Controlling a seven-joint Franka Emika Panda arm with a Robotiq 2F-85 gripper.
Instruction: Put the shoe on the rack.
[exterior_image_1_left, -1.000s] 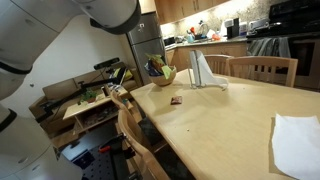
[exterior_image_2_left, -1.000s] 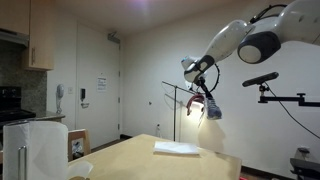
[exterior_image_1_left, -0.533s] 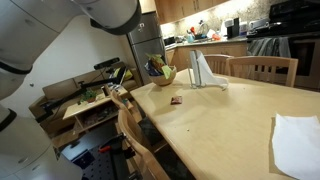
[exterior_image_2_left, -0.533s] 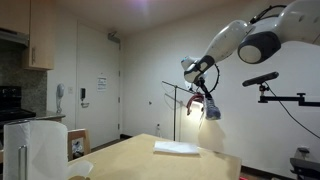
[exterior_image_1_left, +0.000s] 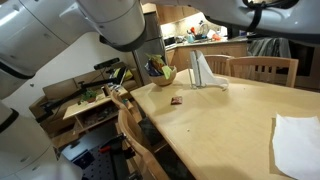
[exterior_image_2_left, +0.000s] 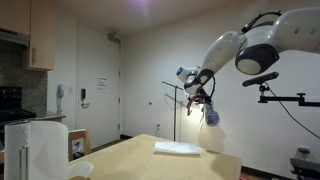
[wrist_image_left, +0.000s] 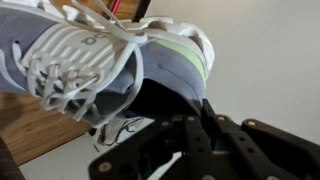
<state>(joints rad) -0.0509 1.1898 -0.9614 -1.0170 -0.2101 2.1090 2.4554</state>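
The shoe (wrist_image_left: 90, 55) is a grey knit sneaker with white laces and a white sole, and it fills the upper wrist view. My gripper (wrist_image_left: 172, 108) is shut on its heel collar, with the black fingers showing below. In an exterior view the gripper (exterior_image_2_left: 201, 97) holds the shoe (exterior_image_2_left: 209, 115) in the air, hanging downward, just beside a thin black metal rack (exterior_image_2_left: 176, 98) near the far wall. The shoe does not touch the rack. I cannot make out the shoe in the exterior view of the kitchen.
A wooden table (exterior_image_2_left: 150, 160) carries a white cloth (exterior_image_2_left: 178, 148) and a paper towel roll (exterior_image_2_left: 35, 148). A camera on a boom (exterior_image_2_left: 262, 78) stands close behind the arm. Wooden chairs (exterior_image_1_left: 262, 68), a bowl (exterior_image_1_left: 160, 72) and a white cloth (exterior_image_1_left: 298, 140) show in the kitchen view.
The arm has shifted slightly, keeping the shoe about as far from the rack. More of the arm now crosses the top of the kitchen view.
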